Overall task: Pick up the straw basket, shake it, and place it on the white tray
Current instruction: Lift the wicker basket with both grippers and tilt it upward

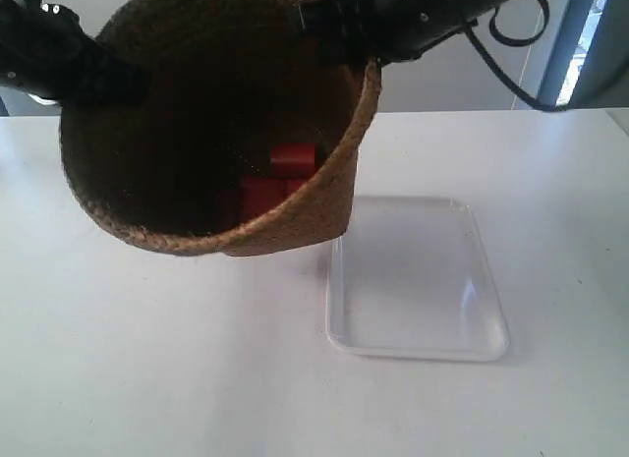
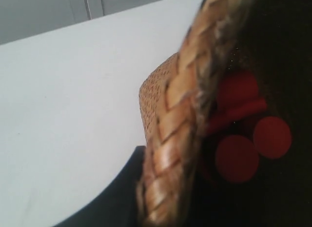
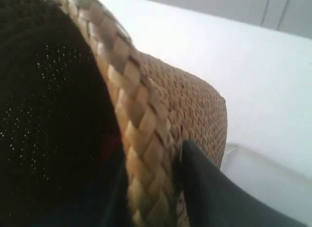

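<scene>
The straw basket (image 1: pixel 295 216) hangs in the air, tilted, above the table and just left of the white tray (image 1: pixel 418 280). Red blocks (image 1: pixel 285 177) lie on its dark bottom; the left wrist view shows them as round red pieces (image 2: pixel 243 144). My left gripper (image 2: pixel 165 197) is shut on the braided rim (image 2: pixel 180 119), one dark finger (image 2: pixel 117 193) outside the wall. My right gripper (image 3: pixel 151 193) is shut on the opposite rim (image 3: pixel 141 139), its outer finger (image 3: pixel 214 193) against the basket's wall. In the exterior view the arms (image 1: pixel 69 64) (image 1: pixel 403 20) hold the rim from both sides.
The white table (image 1: pixel 147 359) spreads under the basket. The tray's corner (image 3: pixel 263 173) shows beyond the basket in the right wrist view. Black cables (image 1: pixel 511 44) hang at the back right, by a grey post (image 1: pixel 565 44).
</scene>
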Motion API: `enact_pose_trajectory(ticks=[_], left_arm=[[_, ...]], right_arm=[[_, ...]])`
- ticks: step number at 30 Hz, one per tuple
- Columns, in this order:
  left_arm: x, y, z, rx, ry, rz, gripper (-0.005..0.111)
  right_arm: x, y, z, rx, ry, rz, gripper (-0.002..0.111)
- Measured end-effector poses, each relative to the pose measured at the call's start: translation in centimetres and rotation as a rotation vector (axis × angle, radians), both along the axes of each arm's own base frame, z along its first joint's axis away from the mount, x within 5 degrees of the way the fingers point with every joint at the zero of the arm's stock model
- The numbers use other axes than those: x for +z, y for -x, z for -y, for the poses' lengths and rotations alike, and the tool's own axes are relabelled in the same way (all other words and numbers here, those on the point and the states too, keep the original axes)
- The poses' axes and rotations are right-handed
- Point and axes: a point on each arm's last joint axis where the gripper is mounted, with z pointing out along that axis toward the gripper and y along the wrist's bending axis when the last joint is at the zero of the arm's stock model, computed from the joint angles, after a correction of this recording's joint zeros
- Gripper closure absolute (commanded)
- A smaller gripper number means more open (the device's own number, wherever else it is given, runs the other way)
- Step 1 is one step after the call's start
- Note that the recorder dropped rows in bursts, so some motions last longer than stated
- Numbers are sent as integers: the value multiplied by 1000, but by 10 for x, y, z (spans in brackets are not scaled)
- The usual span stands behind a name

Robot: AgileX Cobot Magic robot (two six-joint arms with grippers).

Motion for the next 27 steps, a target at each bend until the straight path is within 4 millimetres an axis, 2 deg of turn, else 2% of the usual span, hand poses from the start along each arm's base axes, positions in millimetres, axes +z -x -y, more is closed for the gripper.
enact_pose_trajectory(ticks=[4, 9, 13, 16, 23, 27], left_arm=[[-17, 24, 18, -3, -3, 99, 107], [-36, 59, 37, -25, 6, 224, 107], [-45, 83, 41, -30, 22, 300, 107], [-45, 88, 40, -25, 32, 325, 107], [-38, 86, 37, 16, 30, 422, 107], [-34, 85, 37, 37, 50, 454, 107]], right_arm=[[-10, 29, 2, 0, 7, 87, 108], [-37, 70, 1, 16, -6, 190, 108], [-54, 89, 4, 17, -9, 253, 108], [-56, 93, 6, 19, -4, 284, 108], [-52, 93, 6, 71, 83, 387, 108], [-52, 87, 19, 32, 110, 392, 108]])
